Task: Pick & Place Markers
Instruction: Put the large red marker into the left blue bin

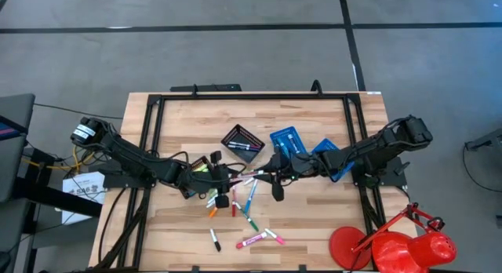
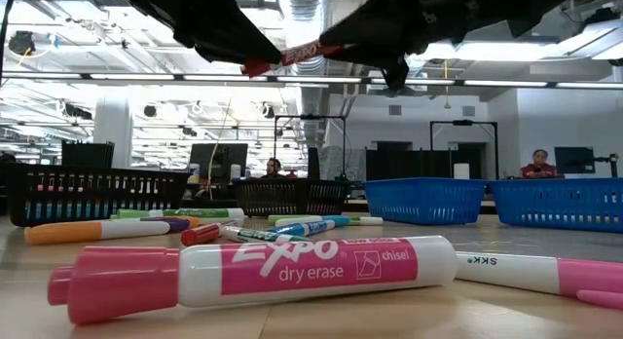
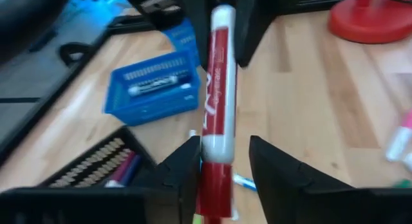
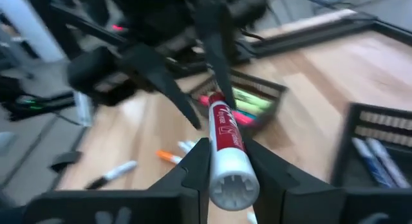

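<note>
Meeting above mid-table, the left gripper point(image 1: 225, 179) has its fingers open around one end and the right gripper point(image 1: 267, 173) has its fingers closed on the other end of a red marker point(image 1: 247, 177), which from above is only a thin pale sliver between dark fingers. The left wrist view shows it plainly: the red marker point(image 3: 215, 108) runs away from the left gripper point(image 3: 222, 163) toward the other arm's blurred fingers. In the right wrist view its butt end point(image 4: 226, 153) sits pinched in the right gripper point(image 4: 226, 169), and the left arm's fingers beyond are smeared and hard to read. The low view alone shows the marker point(image 2: 297, 55) held well clear of the table point(image 2: 311, 320), with both arms cut off by the frame's upper edge. Loose markers point(image 1: 249, 218) lie scattered on the wood below and in front of the grippers; up close a pink one point(image 2: 253, 271) fills the low view. A black tray point(image 1: 242, 140) and two blue trays point(image 1: 289, 141) lie behind; part of the second blue tray is hidden under the right arm. A red lamp point(image 1: 396, 243) is at the near right corner.
</note>
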{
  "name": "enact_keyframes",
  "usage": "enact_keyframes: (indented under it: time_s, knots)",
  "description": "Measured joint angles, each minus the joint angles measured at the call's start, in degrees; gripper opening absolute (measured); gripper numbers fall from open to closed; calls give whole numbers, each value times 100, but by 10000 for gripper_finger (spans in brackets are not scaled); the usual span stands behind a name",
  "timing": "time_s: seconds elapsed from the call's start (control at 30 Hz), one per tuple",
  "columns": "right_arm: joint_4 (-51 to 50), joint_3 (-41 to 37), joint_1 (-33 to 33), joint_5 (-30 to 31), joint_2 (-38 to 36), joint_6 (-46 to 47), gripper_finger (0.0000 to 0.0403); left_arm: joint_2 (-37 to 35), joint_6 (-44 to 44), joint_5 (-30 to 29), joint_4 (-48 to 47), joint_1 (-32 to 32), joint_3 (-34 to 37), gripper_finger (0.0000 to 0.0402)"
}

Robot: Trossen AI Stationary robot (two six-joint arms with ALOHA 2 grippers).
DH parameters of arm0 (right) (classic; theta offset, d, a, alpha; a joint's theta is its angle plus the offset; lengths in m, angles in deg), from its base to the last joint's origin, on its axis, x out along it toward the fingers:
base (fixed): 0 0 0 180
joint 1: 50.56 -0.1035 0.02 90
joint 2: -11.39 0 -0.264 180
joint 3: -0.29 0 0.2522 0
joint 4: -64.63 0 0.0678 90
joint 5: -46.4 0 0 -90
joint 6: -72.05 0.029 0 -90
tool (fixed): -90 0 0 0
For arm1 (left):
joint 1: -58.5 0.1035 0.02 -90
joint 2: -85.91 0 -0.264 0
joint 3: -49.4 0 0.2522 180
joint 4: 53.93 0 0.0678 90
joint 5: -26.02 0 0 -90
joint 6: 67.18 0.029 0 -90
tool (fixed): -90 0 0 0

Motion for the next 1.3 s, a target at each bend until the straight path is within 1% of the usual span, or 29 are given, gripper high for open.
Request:
enact_keyframes:
  time_s: [0.1,0.3,0.4,0.5,0.6,0.67,0.73,0.83,0.93,1.03,1.1,1.2,1.3]
  knots:
    - [-315,-4,87,256,2,38,61,-2,-26,-271,7,-4,0,142]
    - [-672,-3,156,412,-100,198,68,-2,-61,-386,9,-4,0,153]
    - [-937,3,149,682,-320,203,68,-2,-63,-386,9,-4,0,154]
    - [-1540,-4,65,1283,-715,301,66,-2,-63,-386,62,-4,0,155]
    - [-2403,-2,-118,2270,-1209,640,66,-2,-63,-386,73,-4,0,155]
    - [-3113,-2,-275,2950,-1507,1028,66,-2,-63,-386,90,-4,0,155]
    - [-3806,-2,-416,3487,-1730,1610,66,-2,-63,-386,94,-4,0,155]
    - [-4646,-2,-511,3847,-1860,2432,66,-2,-63,-386,96,-4,0,155]
    - [-5159,-2,-433,3860,-1751,2911,66,-2,-63,-386,103,-4,0,155]
    - [-5292,-4,-230,3750,-1484,3099,66,-2,-63,-386,116,-4,0,155]
    - [-5283,-4,-62,3494,-1332,3096,66,-2,-63,-386,125,-4,0,155]
    - [-5246,-4,189,2928,-1140,3069,66,-2,-63,-385,133,-4,0,155]
    - [-5142,-4,392,2628,-944,3067,67,-2,-63,-386,146,-4,0,155]
